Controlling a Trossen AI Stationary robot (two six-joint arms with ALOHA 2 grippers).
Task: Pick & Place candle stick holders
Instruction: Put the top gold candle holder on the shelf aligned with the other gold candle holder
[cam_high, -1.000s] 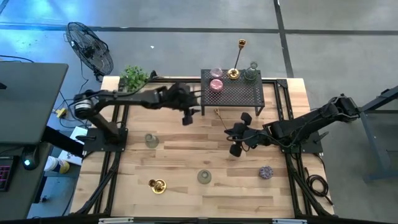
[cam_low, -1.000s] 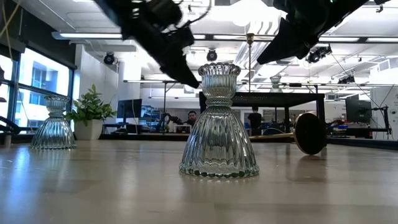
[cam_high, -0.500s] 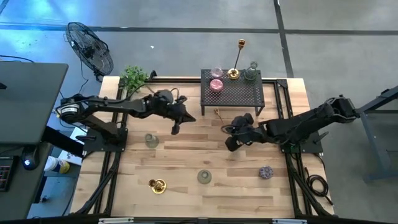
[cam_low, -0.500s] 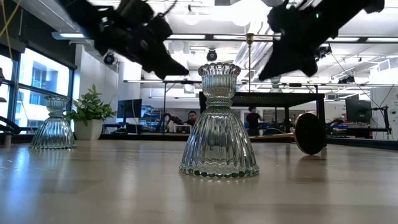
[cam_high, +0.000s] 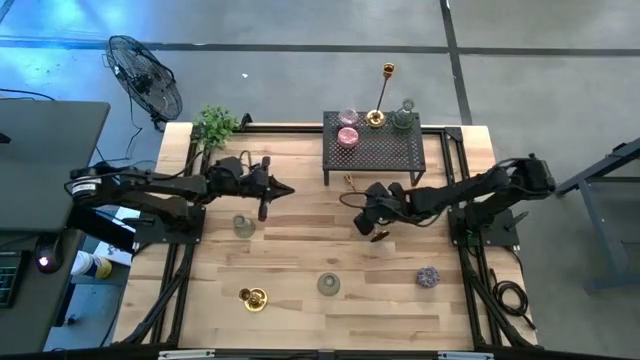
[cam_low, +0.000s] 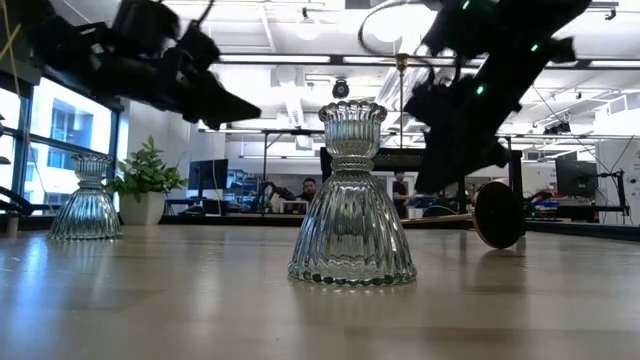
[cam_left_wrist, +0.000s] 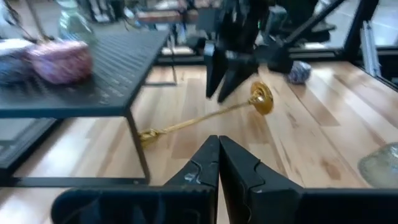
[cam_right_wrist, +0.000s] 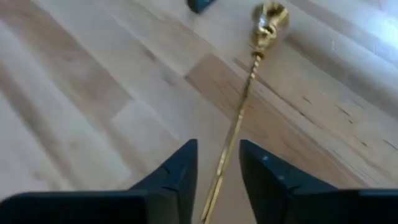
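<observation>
A tall slender brass candle stick holder (cam_high: 362, 205) lies on its side on the wood in front of the black mesh rack (cam_high: 380, 150). Its shaft (cam_right_wrist: 239, 118) runs between the open fingers of my right gripper (cam_right_wrist: 217, 165), which slants down over it (cam_high: 367, 222); I see a gap on both sides. My left gripper (cam_high: 287, 190) hovers shut left of the rack, pointing toward the stick (cam_left_wrist: 205, 118). On the rack stand two pink cups (cam_high: 347, 128), a tall brass stick (cam_high: 385, 90) and a clear glass one (cam_high: 404, 118).
On the table stand two clear glass holders (cam_high: 244, 226) (cam_high: 328, 284), a short gold one (cam_high: 252, 297) and a purple cup (cam_high: 428, 277). A green potted plant (cam_high: 215, 122) sits at the far left corner. Bare wood lies between the arms.
My left gripper has drawn back from the rack toward the table's left edge and tipped up to nearly level. My right gripper has come down onto the lying brass stick, shifting slightly toward the rack and rolling its wrist. The stick has stayed where it lay.
</observation>
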